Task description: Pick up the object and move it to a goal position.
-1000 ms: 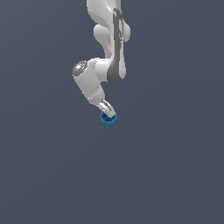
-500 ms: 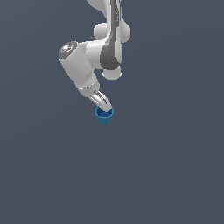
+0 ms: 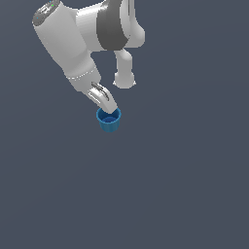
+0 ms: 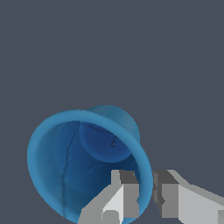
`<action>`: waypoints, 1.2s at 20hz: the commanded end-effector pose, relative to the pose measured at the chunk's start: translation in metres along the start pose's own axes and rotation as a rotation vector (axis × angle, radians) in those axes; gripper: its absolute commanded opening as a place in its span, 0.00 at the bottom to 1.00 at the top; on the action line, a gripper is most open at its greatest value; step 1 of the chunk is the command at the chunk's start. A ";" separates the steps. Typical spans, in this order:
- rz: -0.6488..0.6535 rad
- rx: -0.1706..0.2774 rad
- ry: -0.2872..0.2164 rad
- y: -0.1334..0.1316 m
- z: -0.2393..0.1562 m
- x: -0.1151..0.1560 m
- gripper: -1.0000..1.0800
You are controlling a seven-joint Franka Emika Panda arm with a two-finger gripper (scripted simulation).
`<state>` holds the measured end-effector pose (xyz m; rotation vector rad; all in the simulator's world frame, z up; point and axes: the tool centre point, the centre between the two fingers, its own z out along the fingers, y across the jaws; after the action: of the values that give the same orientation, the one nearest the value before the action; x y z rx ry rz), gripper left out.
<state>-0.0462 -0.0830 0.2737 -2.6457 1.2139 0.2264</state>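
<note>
Only a plain floor (image 3: pixel 185 194) lies in view here, a flat, dark slate-grey surface filling the exterior view edge to edge. The wrist view shows the same even grey ground (image 4: pixel 65 52), unmarked, with no seams or texture to pick out.

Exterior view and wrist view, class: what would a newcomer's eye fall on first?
The small blue cup stands out, the only colour against the flat dark grey ground, just above the middle of the exterior view. The big white arm reaches down from the top to it. In the wrist view the gripper pinches the cup's thick rim, one finger inside and the other outside.
</note>
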 end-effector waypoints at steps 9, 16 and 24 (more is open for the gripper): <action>-0.001 0.002 0.001 -0.024 -0.086 0.013 0.00; -0.003 0.003 0.000 -0.037 -0.130 0.021 0.00; -0.004 0.005 -0.002 -0.049 -0.169 0.028 0.00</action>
<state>0.0143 -0.1161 0.4285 -2.6432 1.2086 0.2283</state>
